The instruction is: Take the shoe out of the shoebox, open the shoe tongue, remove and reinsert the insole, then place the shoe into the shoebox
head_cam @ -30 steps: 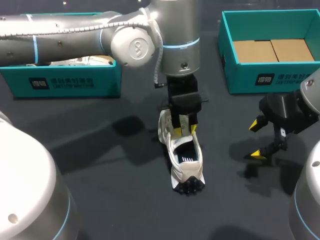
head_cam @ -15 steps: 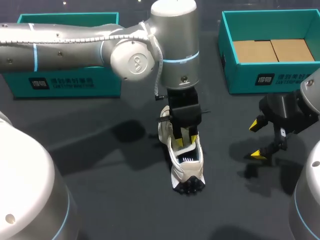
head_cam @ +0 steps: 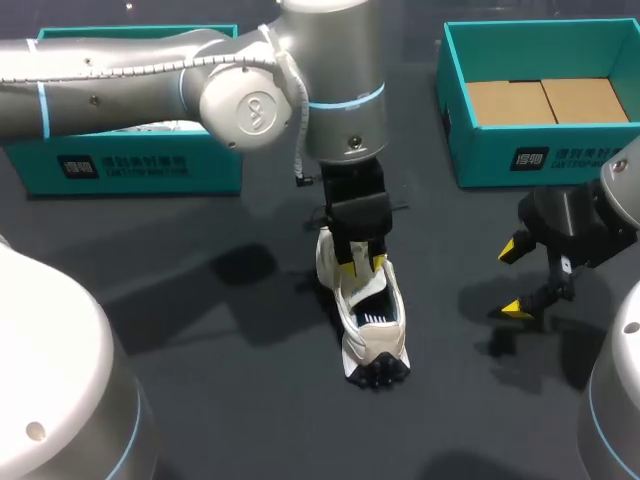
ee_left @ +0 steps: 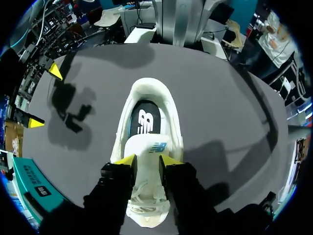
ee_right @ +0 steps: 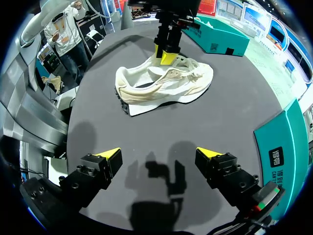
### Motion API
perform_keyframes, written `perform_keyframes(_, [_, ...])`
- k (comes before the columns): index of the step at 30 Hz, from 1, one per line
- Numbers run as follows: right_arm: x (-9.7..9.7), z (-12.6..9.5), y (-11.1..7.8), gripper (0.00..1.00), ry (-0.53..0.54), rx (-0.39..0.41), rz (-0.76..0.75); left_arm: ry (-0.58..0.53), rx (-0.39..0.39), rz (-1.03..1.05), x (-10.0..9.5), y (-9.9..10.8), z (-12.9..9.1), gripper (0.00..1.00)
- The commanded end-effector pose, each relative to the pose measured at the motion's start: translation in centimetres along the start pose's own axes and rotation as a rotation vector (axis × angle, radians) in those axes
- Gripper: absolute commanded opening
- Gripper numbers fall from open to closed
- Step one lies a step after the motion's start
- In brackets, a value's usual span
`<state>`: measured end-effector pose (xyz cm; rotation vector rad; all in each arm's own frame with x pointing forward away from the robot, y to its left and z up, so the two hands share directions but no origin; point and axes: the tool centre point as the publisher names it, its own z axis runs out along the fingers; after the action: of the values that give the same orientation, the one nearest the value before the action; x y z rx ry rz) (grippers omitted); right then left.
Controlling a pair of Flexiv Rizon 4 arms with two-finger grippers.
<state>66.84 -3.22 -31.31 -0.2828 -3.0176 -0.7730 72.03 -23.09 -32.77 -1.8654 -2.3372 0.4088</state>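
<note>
A white shoe (head_cam: 373,325) lies on the dark table, heel toward the near edge. Its dark insole (ee_left: 143,119) shows inside the opening. My left gripper (head_cam: 363,266) comes down from above and is shut on the shoe's tongue (ee_left: 146,147), one yellow tip on each side. In the right wrist view the shoe (ee_right: 161,85) lies on its sole with the left gripper (ee_right: 166,56) at its top. My right gripper (head_cam: 515,280) hangs open to the right of the shoe, over bare table, with nothing between its fingers (ee_right: 108,157).
A teal shoebox (head_cam: 500,150) with a cardboard insert stands at the back right. A second teal box (head_cam: 130,165) stands at the back left, partly hidden by my left arm. Bare table lies around the shoe.
My left arm has shifted a little left and back, its gripper staying on the tongue. The shoe and the right arm have not moved.
</note>
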Motion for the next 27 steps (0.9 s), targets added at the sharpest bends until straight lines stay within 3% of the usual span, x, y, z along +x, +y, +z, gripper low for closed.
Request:
perform_keyframes(1, [0.2, 0.0, 0.0, 1.0, -0.004, 0.003, 0.0, -0.021, -0.013, -0.014, 0.5, 0.0, -2.0, 0.32])
perform_keyframes(3, [0.2, 0.0, 0.0, 1.0, -0.004, 0.003, 0.0, -0.023, -0.03, -0.041, 0.8, -0.1, -3.4, 0.35])
perform_keyframes(5, [0.2, 0.0, 0.0, 1.0, -0.004, 0.003, 0.0, -0.026, -0.044, -0.062, 1.0, -0.5, -4.7, 0.48])
perform_keyframes(7, [0.2, 0.0, 0.0, 1.0, -0.004, 0.003, 0.0, -0.009, -0.06, -0.099, 1.1, -0.9, -5.7, 0.91])
perform_keyframes(8, [0.2, 0.0, 0.0, 1.0, -0.004, 0.003, 0.0, 0.008, -0.057, -0.123, 1.2, -1.2, -6.2, 1.0])
perform_keyframes(11, [0.2, 0.0, 0.0, 1.0, -0.004, 0.003, 0.0, 0.039, -0.049, -0.219, 1.2, -2.0, -7.1, 1.0])
perform_keyframes(14, [0.2, 0.0, 0.0, 1.0, -0.004, 0.003, 0.0, 0.143, -0.053, -0.211, 1.2, -3.5, -7.8, 1.0])
perform_keyframes(24, [0.2, 0.0, 0.0, 1.0, -0.004, 0.003, 0.0, 0.143, -0.053, -0.211, 1.2, -3.5, -7.8, 1.0])
perform_keyframes(27, [0.2, 0.0, 0.0, 1.0, -0.004, 0.003, 0.0, 0.142, -0.003, -0.391, 1.5, -4.0, -6.5, 1.0])
